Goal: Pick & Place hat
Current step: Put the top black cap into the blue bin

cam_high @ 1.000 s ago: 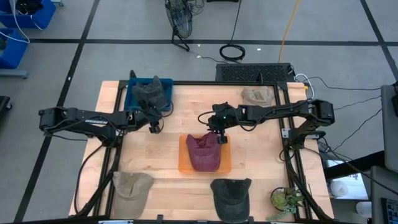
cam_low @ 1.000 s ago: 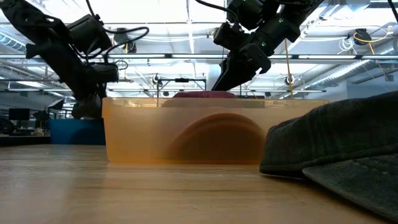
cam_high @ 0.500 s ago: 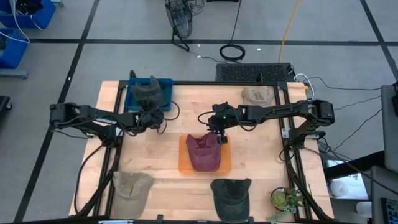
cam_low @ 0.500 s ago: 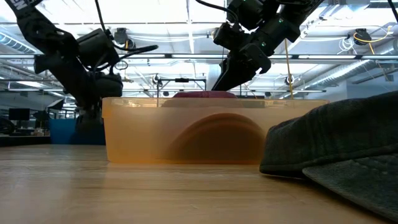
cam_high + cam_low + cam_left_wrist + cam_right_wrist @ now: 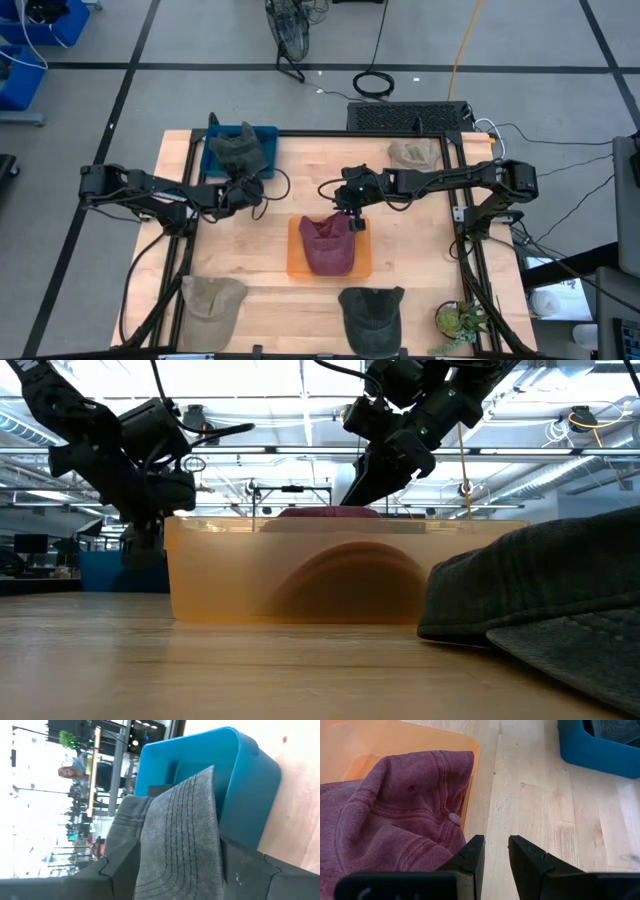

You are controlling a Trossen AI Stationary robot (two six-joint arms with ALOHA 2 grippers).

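Observation:
A dark grey hat (image 5: 240,150) lies in the blue bin (image 5: 212,150) at the table's far left. My left gripper (image 5: 250,187) is open at the bin's near right corner. In the left wrist view its two fingers stand on either side of the hat's brim (image 5: 180,845). A maroon hat (image 5: 325,250) lies crumpled in the orange bin (image 5: 295,255) at the table's middle. My right gripper (image 5: 357,223) hangs over that hat's far right corner. A narrow gap between its fingers (image 5: 496,845) shows bare wood. My left gripper has the grey hat's brim (image 5: 200,870) showing between its fingers, which come at it nearly level from the near side. Whether either finger touches the brim, I cannot tell.
Along the near edge lie a khaki hat (image 5: 212,297) and a dark hat (image 5: 372,312), beside a small plant (image 5: 458,320). A tan hat (image 5: 415,153) lies at the far right. Bare wood shows between the two bins. A person (image 5: 67,772) stands in the room beyond.
My left gripper has rolled about its wrist and tipped up from pointing down toward level, facing the blue bin, while its arm drew in a little. My right gripper and both hats have kept still.

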